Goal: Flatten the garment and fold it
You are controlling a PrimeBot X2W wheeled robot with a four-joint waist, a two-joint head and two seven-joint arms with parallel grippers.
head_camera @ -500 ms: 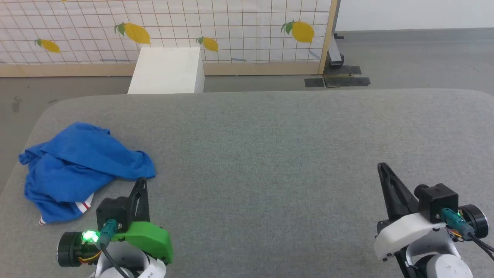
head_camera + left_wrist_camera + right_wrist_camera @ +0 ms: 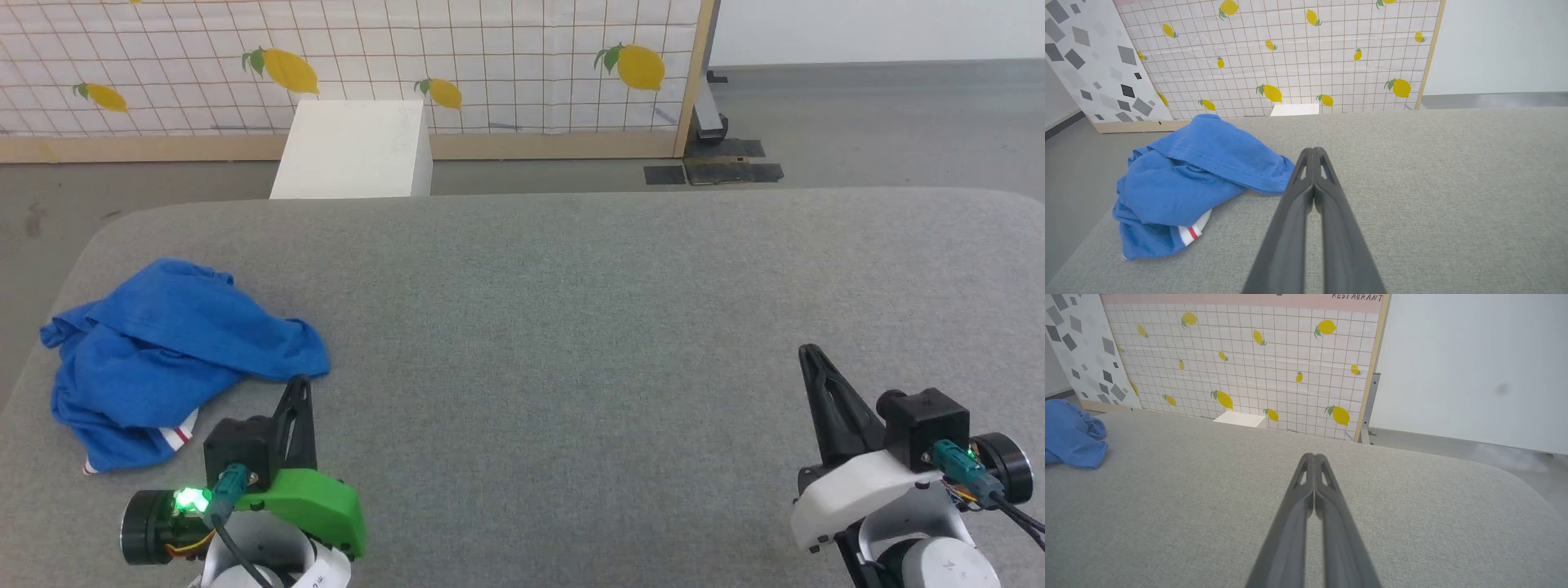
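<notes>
The blue jersey (image 2: 163, 351) lies bunched at the table's (image 2: 571, 327) nine o'clock side, its folds covering one another. Of its white trim, just a red-striped sliver (image 2: 181, 431) peeks out at its five o'clock edge. In the right wrist view the picture's nine o'clock edge cuts the jersey off. In the left wrist view the table's far edge hides the lower part of the white box (image 2: 1294, 109).

Garment (image 2: 175, 359) at left end of table (image 2: 571, 327), left gripper (image 2: 300, 382) just beside it, right gripper (image 2: 808, 351) far right
</notes>
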